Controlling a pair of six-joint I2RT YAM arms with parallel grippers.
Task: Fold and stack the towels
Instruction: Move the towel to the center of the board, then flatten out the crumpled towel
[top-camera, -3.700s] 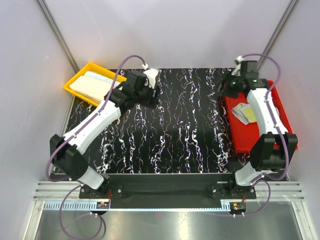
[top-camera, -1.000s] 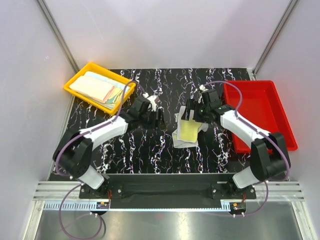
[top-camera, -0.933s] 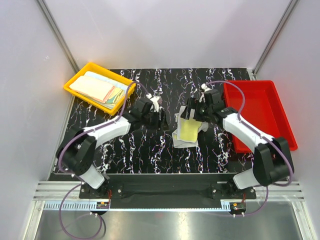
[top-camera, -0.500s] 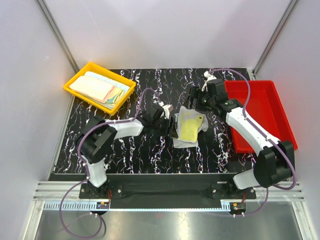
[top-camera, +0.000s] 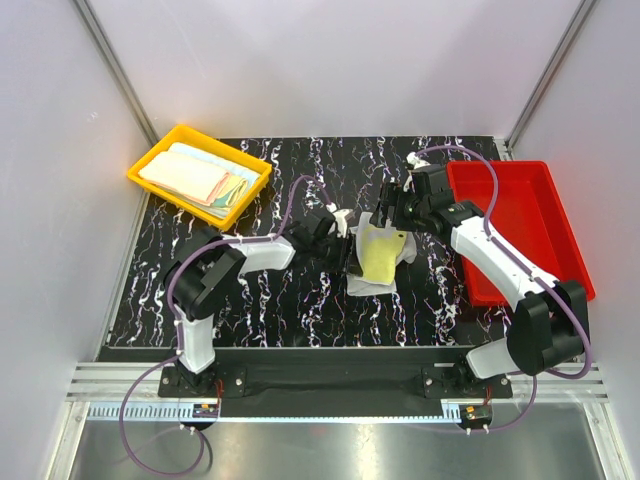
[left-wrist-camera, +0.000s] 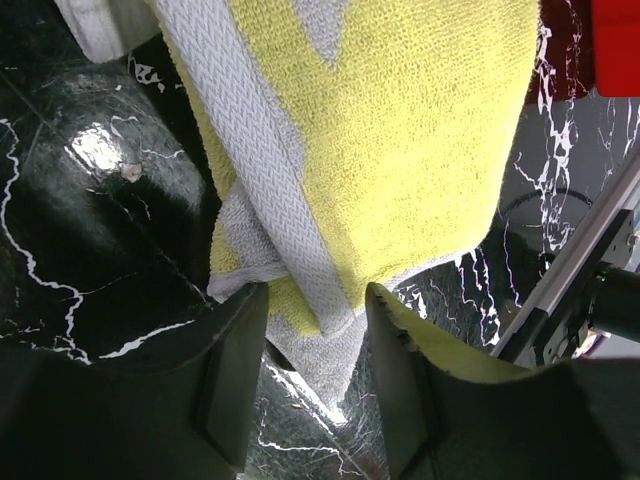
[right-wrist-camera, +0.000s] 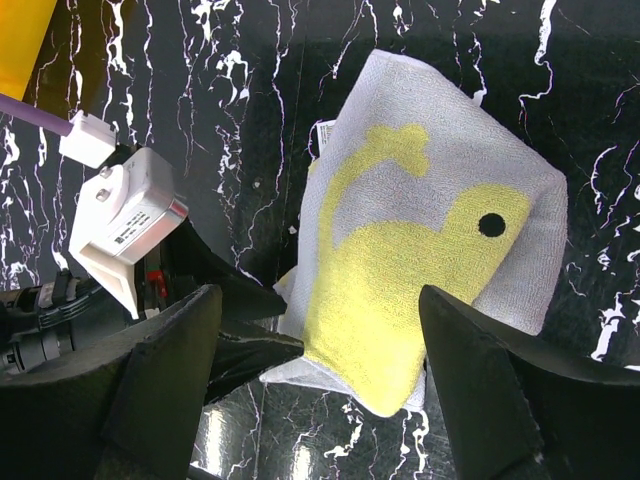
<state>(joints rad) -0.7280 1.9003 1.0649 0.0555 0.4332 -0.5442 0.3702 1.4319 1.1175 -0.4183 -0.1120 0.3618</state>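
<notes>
A yellow and grey towel (top-camera: 379, 256) lies crumpled on the black marbled table at the centre; it also shows in the left wrist view (left-wrist-camera: 400, 120) and the right wrist view (right-wrist-camera: 440, 240). My left gripper (top-camera: 352, 257) is low at the towel's left edge. Its jaws are open and a towel corner lies between the fingers (left-wrist-camera: 315, 296), not pinched. My right gripper (top-camera: 389, 214) is open and empty, hovering above the towel's far part (right-wrist-camera: 320, 300). The left gripper's fingers (right-wrist-camera: 235, 325) show beside the towel in the right wrist view.
A yellow tray (top-camera: 148, 158) at the far left holds a stack of folded towels (top-camera: 195, 177). A red tray (top-camera: 520, 225) stands at the right with nothing in it. The table's near edge meets a black rail (top-camera: 330, 375).
The right gripper brought the towel from the red tray to the centre, let it go and drew back a little. The left gripper slid right to the towel's left edge.
</notes>
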